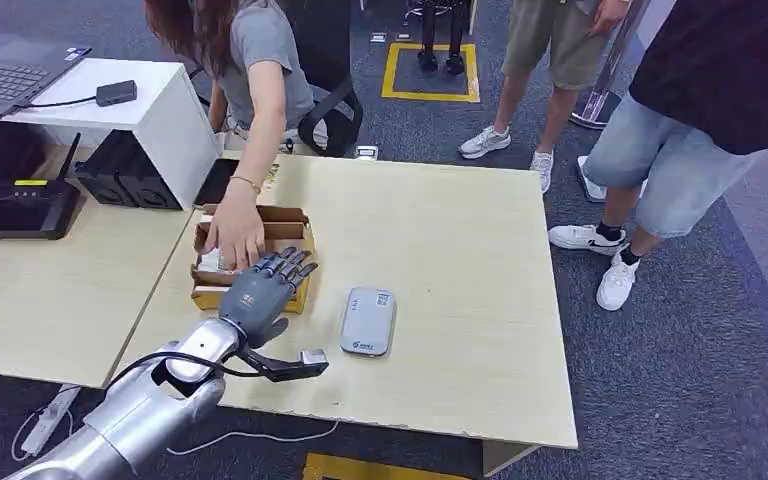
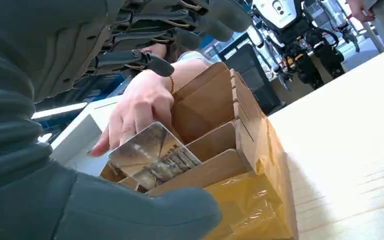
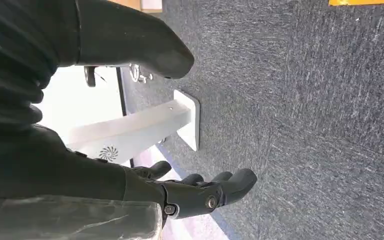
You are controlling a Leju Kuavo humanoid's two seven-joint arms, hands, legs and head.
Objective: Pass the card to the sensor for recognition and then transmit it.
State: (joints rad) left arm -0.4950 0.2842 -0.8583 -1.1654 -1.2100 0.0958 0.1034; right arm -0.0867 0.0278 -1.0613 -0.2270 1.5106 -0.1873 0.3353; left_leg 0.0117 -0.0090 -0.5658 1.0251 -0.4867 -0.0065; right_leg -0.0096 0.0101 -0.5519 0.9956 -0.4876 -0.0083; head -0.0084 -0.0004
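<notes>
- Judging from the frames, the task is at its start: the card [image 2: 152, 156] stands in the cardboard box [image 1: 297, 262], not yet picked up, shown to the sensor or passed on.
- The left robot hand [image 1: 260, 290] hovers at the box's near edge with its fingers spread and nothing between them.
- A person's hand [image 1: 233, 236] reaches into the same box and, in the left wrist view, touches the card from behind, so the pick may have to wait.
- The grey sensor [image 1: 367, 321] lies flat on the tabletop [image 1: 440, 250], just beside the box on the robot's right.
- The right robot hand [image 3: 200, 192] hangs over the carpeted floor, fingers loosely curled but apart, holding nothing.
- The card looks thin, stiff and glossy, with a brownish printed picture, tilted upright between cardboard dividers; I judge it will need a pinch at its top edge.
</notes>
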